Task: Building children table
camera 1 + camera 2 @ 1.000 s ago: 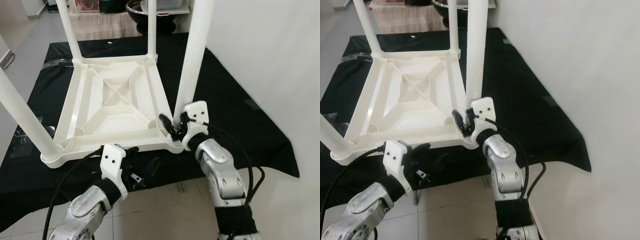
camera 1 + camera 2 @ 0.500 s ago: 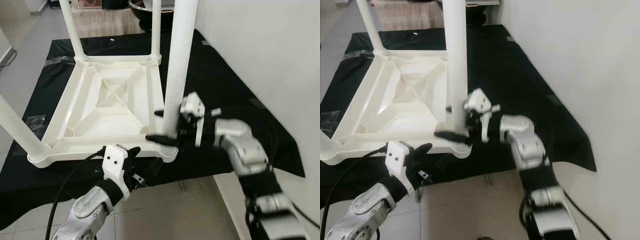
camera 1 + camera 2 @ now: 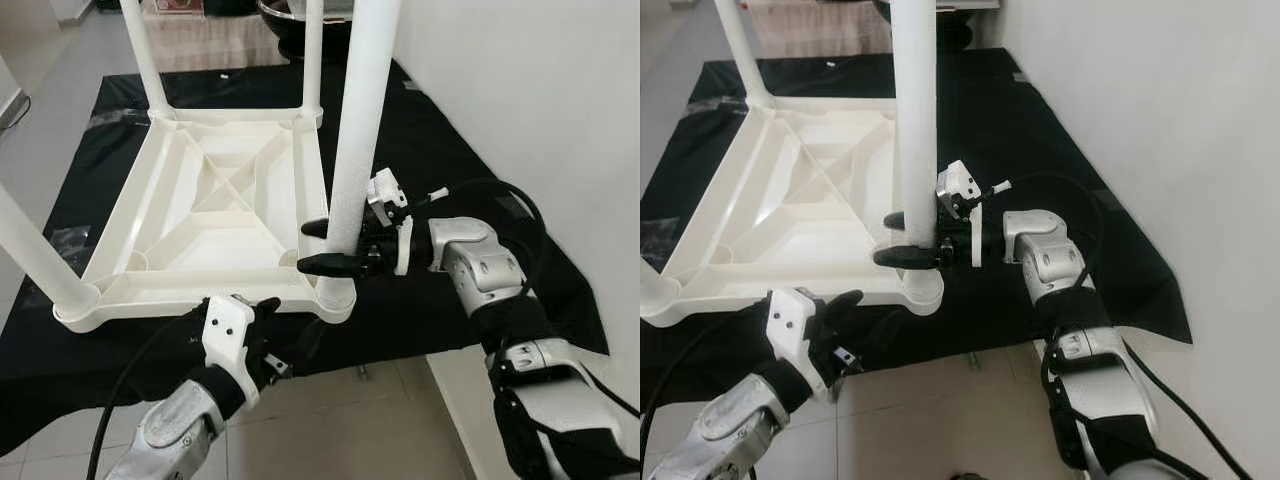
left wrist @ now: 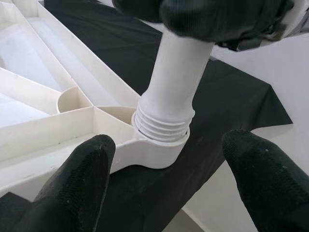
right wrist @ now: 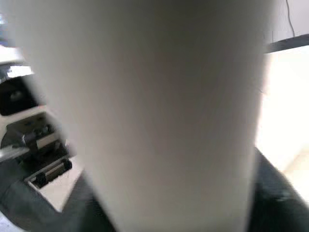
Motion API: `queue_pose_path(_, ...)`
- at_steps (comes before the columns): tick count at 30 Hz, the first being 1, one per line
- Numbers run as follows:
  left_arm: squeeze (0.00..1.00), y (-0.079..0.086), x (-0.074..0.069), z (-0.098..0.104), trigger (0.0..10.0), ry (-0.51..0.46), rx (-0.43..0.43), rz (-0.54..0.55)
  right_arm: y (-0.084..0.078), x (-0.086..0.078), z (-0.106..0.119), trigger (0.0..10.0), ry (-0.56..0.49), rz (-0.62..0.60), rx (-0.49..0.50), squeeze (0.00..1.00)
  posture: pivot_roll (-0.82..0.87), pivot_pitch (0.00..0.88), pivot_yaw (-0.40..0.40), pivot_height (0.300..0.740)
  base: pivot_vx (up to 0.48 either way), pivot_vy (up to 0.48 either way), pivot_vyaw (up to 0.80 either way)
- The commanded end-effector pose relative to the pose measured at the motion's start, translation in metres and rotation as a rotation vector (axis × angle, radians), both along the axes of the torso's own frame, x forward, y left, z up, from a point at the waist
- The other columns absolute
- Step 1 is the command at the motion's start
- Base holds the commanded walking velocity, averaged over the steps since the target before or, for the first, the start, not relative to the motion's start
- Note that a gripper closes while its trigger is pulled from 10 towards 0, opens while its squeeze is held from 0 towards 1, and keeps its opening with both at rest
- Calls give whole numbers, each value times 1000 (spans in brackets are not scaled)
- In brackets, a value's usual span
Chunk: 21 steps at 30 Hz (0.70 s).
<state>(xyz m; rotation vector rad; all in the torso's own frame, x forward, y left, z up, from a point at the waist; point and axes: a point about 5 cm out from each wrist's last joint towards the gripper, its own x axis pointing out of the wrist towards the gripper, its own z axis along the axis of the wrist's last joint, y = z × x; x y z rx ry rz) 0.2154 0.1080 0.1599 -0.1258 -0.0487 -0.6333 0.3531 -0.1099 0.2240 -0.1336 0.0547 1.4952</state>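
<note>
The white table top (image 3: 215, 215) lies upside down on a black cloth (image 3: 450, 170), so the sockets face up. The right gripper (image 3: 322, 247) has its fingers clamped around the leg (image 3: 355, 140) at 5 o'clock, probably to screw it in. The left gripper (image 4: 169, 174) waits below, fingers apart, holding nothing.
</note>
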Motion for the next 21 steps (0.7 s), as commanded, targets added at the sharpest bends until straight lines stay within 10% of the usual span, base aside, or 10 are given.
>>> queue_pose_path(1, 0, 0, -3, -3, 10000, 23, 2, -1, 3, -1, -8, 0, 25, 31, -31, 0, 37, 184, -71, 740, 0, 0, 0)
queue_pose_path(8, 0, 2, -3, -2, 10000, 24, 4, 1, 0, 1, -32, 0, -45, -364, -97, 0, 20, 187, -78, 740, 0, 0, 0)
queue_pose_path(10, 0, 3, -3, -2, 10000, 24, 4, 3, 2, -1, -38, 0, -61, -597, -76, 0, 14, 187, -76, 740, 0, 0, 0)
queue_pose_path(11, 0, 5, -2, -2, 10000, 24, 5, 5, -3, -1, -39, 0, -76, -1006, -3, 0, -3, 191, -68, 740, 0, 0, 0)
queue_pose_path(13, 0, 7, 0, -2, 10000, 24, 9, 4, -4, -38, -40, 0, -11, -1348, 102, 0, -9, 191, -47, 740, 0, 0, 0)
queue_pose_path(16, 0, 8, 3, -2, 10000, 25, 14, 0, 15, -52, -36, 0, 7, -1299, 148, 0, -41, 172, -27, 740, 0, 0, 0)
queue_pose_path(21, 0, 5, 13, -4, 10000, 21, 17, -6, 40, -27, -34, 0, -28, -1161, 183, 0, -24, 132, -36, 740, 0, 0, 0)
